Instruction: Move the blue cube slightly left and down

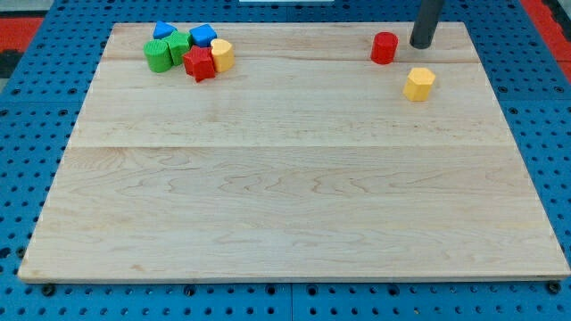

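The blue cube [203,36] sits near the view's top left of the wooden board [294,178], in a tight cluster with another blue block [164,30], two green blocks [158,54] [179,45], a red star-shaped block [200,64] and a yellow block [222,54]. My tip [420,44] is at the view's top right, far to the right of the blue cube and just right of a red cylinder [384,47]. A yellow hexagonal block [418,84] lies below the tip.
The board rests on a blue pegboard surface [36,107] with holes. A red strip [18,22] shows at the view's top left corner and another at the top right.
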{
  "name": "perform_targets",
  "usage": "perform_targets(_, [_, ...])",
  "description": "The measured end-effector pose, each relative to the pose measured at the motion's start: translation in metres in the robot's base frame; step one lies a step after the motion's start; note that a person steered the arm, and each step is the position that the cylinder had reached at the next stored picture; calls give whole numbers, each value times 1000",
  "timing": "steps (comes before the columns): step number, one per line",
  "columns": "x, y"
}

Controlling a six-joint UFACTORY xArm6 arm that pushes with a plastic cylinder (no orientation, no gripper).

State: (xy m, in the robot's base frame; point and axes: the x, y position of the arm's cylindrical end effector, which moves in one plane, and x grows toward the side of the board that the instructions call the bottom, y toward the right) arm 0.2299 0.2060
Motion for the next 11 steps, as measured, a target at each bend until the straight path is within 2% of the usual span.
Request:
perform_targets(1, [1, -68])
perform_targets(3, [-9, -115])
perform_targets(4, [-14, -223])
perform_targets(5, [-16, -297])
perform_targets(6, [-18, -307])
perform_targets(7, [-26, -355])
perform_targets(8, [-8, -377])
perform_targets(10, [44, -316])
perform_targets(11, [48, -266])
